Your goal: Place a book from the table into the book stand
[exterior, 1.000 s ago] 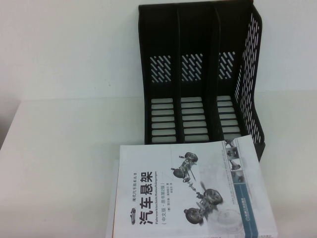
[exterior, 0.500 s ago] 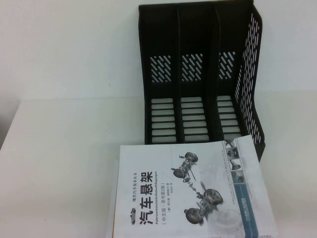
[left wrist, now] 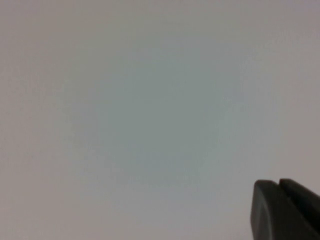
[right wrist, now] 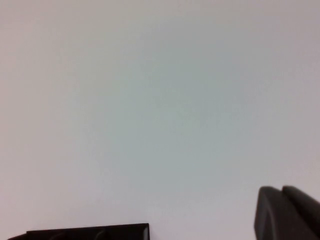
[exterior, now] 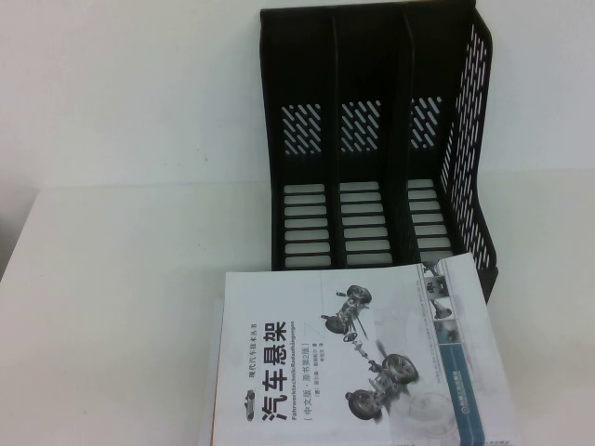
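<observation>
3 upright slots stand unfilled in the black book stand [exterior: 372, 139] at the far side of the white tabletop [exterior: 121, 307], its slotted base and perforated back and right wall facing the raised camera. On the near side, the book [exterior: 363, 353], a large white paperback with a bold black Chinese title, a grey car-suspension drawing and a teal-blue band near its right edge, lies flat with its cover up. Its far edge sits just in front of the stand's base, its far right corner overlapping the stand's lower right side as seen from above, and its near part runs out of view. Pale page edges of something flat show under its left side, too little to identify.

Neither arm appears in the raised view. The left gripper [left wrist: 287, 210] shows only in its own wrist camera as 2 dark fingertips pressed together, closed on nothing, over a bare pale surface. The right gripper [right wrist: 290, 212] appears the same way in its wrist camera, dark fingertips set side by side; they are fully closed on nothing. That camera also catches a dark strip [right wrist: 85, 232] at the frame's edge, too partial to name.
</observation>
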